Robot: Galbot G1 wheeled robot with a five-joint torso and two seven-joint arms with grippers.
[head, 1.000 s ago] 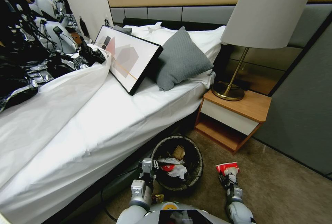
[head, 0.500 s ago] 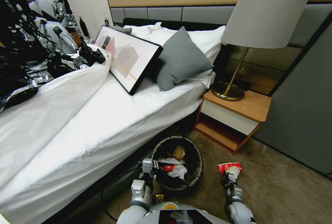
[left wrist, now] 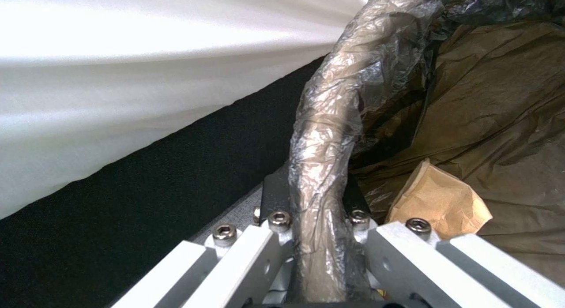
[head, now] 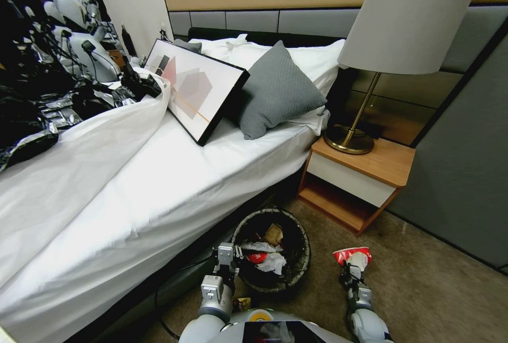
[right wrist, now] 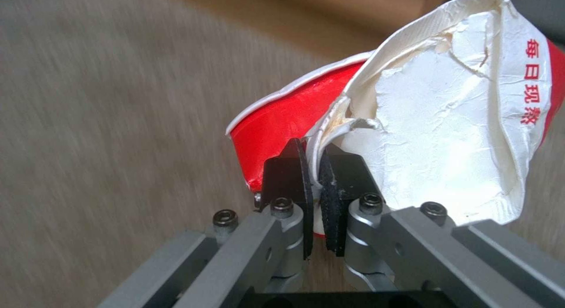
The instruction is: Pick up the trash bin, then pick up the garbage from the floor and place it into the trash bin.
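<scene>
Carpet [head: 434,290] lies open to the robot's right, bounded by the grey wall panel [head: 465,173] and the wooden nightstand [head: 360,184] ahead. On the other side the bed [head: 132,195] runs close: its white sheet overhangs the dark base, and the trash bin [head: 299,261] stands in the narrow strip between that base and the free floor, its far rim near the nightstand's lower shelf. The left tool [head: 226,264] is clamped on the bin's near rim on the bed side; the left wrist view shows the liner-wrapped rim [left wrist: 324,158] running up between the fingers, with the bed's dark base just beside it and a tan paper piece [left wrist: 438,200] lying inside against the liner. Red-and-white wrappers and a white wad [head: 272,262] also sit in the bin. The right tool [head: 353,274] is to the right of the bin, apart from its rim, closed on the torn edge of a red-and-white wrapper [right wrist: 447,122] held above the carpet. A lamp [head: 407,20] stands on the nightstand, its shade overhanging the space above.
</scene>
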